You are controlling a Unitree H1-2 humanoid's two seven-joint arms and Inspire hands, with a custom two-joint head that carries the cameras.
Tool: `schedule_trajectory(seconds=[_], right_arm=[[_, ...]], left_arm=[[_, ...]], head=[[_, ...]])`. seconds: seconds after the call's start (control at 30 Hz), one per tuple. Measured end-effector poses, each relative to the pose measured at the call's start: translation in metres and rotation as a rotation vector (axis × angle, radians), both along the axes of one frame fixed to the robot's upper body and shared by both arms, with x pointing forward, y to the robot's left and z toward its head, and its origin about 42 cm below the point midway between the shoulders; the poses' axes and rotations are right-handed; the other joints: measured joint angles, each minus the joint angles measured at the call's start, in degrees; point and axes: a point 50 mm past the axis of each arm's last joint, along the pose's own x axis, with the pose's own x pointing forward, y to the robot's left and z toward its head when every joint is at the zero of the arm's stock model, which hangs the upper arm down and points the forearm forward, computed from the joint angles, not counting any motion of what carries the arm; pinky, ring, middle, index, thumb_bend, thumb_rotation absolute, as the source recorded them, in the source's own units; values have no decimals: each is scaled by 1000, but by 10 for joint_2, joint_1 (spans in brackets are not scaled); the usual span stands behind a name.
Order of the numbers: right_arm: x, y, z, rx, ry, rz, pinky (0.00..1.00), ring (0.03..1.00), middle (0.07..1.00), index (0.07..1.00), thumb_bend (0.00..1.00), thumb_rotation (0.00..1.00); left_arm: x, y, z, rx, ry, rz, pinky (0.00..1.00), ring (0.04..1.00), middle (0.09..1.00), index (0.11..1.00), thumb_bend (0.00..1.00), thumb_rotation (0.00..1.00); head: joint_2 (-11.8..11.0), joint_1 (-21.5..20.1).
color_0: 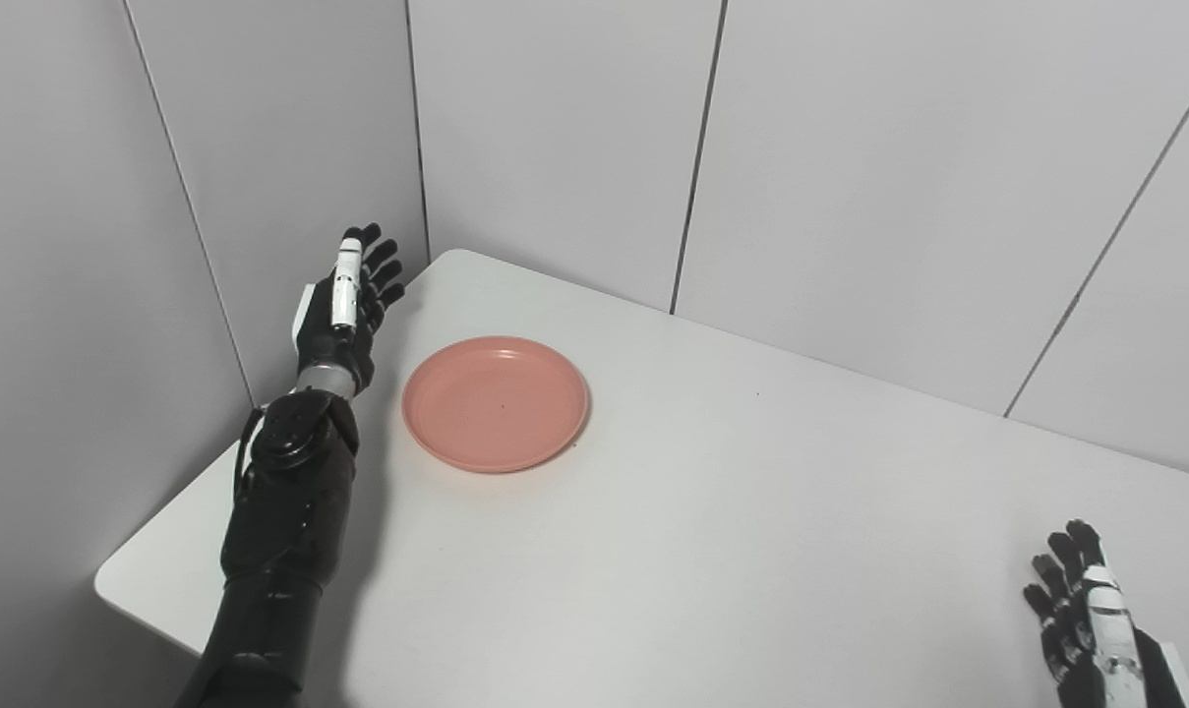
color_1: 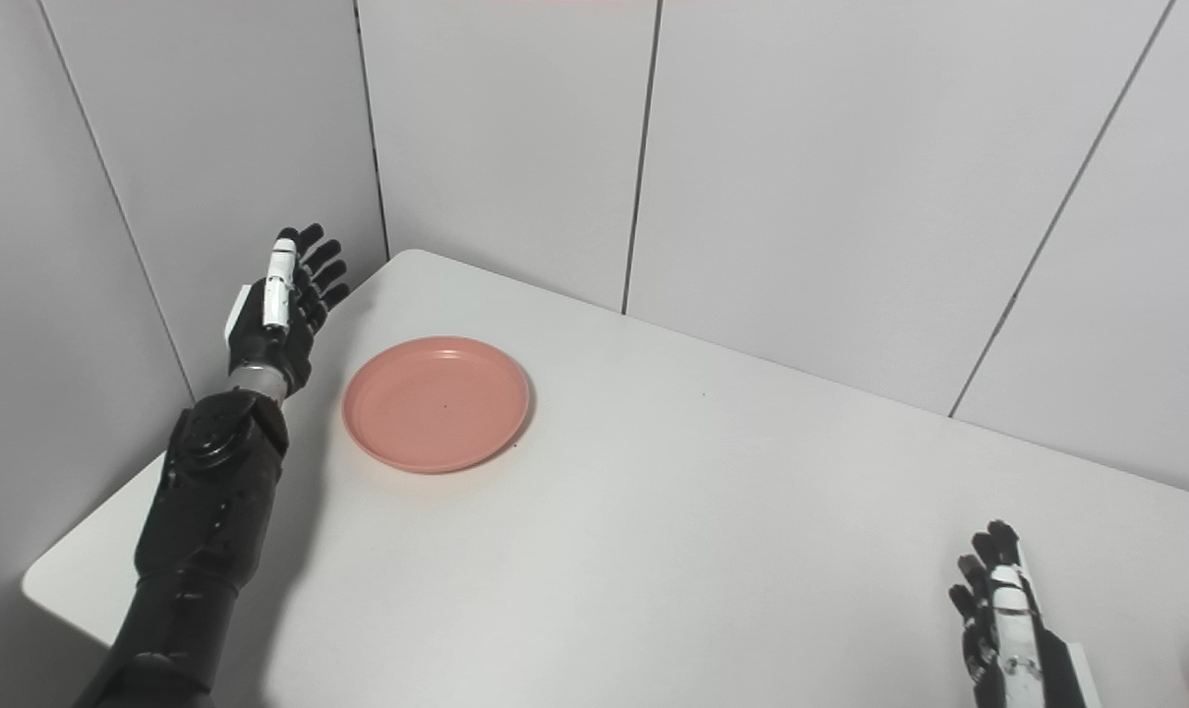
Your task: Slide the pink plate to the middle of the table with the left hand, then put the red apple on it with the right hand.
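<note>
At about nine o'clock in the scene the left hand (color_0: pixel 343 305) stands upright above the table's far-left edge, black jointed plastic with a glossy white strip along its back, fingers spread apart and holding nothing; its dark, matte forearm runs down to the bottom edge. Just to its right, near but not touching, the pink plate (color_0: pixel 495 402) lies flat on the table (color_0: pixel 751 511) at roughly ten o'clock from the table's middle, close to the far-left corner. It is round and shallow with a low raised rim, smooth salmon-pink, matte like plastic, with a tiny dark speck near its centre and nothing on it. The tabletop is a plain white, smooth slab with a rounded corner, and grey wall panels (color_0: pixel 555 128) split by thin dark seams rise behind it. At five o'clock the right hand (color_1: pixel 1002 615) rises from the bottom edge, same black-and-white build, fingers extended and apart, empty. A sliver of red shows at the right eye view's lower right border, too cut off to identify.
</note>
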Motion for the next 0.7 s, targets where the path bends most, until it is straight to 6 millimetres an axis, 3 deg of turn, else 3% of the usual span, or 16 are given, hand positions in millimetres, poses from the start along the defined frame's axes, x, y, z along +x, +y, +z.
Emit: schedule_trajectory(seconds=[0.7], right_arm=[[0,0,1,1,5,-1,1000,1000,1000,1000,0,1000]], left_arm=[[-5,1,-12,-4,13,3,920,905,896,881,342,1000]], head=[[4,-1]])
